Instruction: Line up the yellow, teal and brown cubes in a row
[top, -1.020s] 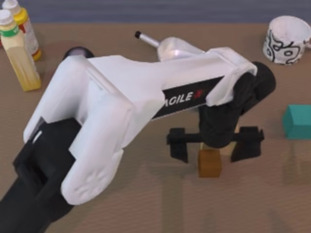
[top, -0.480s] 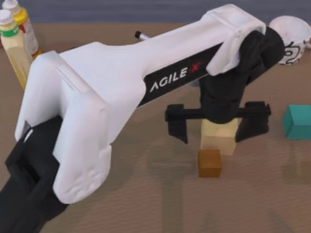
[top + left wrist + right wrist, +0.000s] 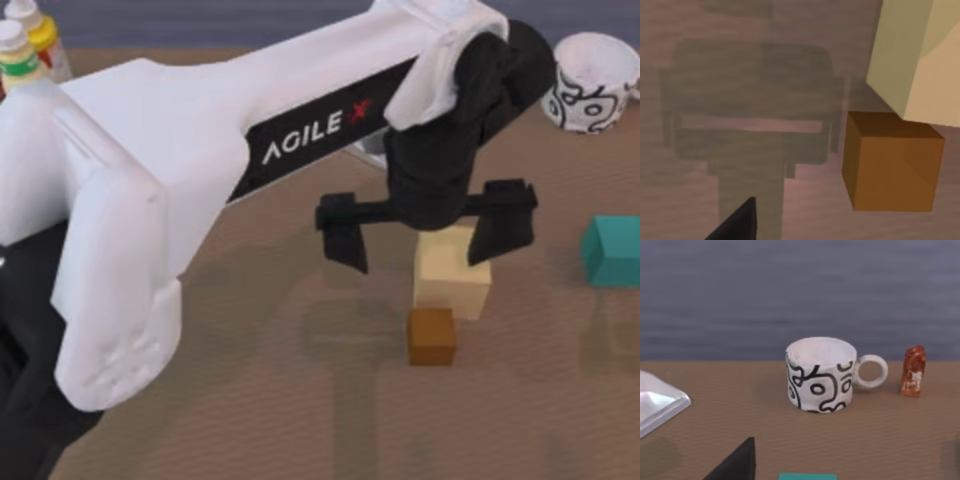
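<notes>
Hovering at centre frame, our left gripper (image 3: 425, 228) hangs with fingers spread wide and empty above the yellow cube (image 3: 453, 276). The brown cube (image 3: 431, 336) sits just below it in the frame, seemingly touching; the teal cube (image 3: 611, 251) waits at the right edge, well apart. Our right arm is out of the top view; whether its fingers are apart we cannot tell. To finish well, we judge the teal cube must join the pair's line. A patterned mug (image 3: 590, 82) and bottles (image 3: 30, 50) edge the brown table (image 3: 250, 400).
</notes>
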Motion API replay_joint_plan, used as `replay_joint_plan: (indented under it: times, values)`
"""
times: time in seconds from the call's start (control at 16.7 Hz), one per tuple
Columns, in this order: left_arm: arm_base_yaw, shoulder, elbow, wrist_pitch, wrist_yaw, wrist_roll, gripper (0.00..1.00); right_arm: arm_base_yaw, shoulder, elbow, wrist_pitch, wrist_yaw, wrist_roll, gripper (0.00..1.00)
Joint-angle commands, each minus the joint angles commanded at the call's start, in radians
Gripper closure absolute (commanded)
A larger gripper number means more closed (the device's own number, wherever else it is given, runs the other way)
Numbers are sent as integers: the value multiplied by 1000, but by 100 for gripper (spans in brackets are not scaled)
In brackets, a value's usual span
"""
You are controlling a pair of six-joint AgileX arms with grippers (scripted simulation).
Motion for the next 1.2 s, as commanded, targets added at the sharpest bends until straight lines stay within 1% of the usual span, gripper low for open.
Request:
replay_joint_plan:
  times: [0.24, 0.54, 0.9, 1.2]
  values:
    - [123, -264, -247, 148, -7, 44, 0, 11, 234, 210, -137, -3, 12, 0]
    - [333, -793, -719, 412, -11, 166, 0, 28, 703, 558, -375, -5, 31, 0]
    - [591, -1500, -1381, 776, -6, 419, 0, 43, 1312, 995, -690, 0, 57, 0]
    - [752, -1967, -1828, 1047, 5, 652, 0, 52, 1696, 1302, -902, 4, 77, 0]
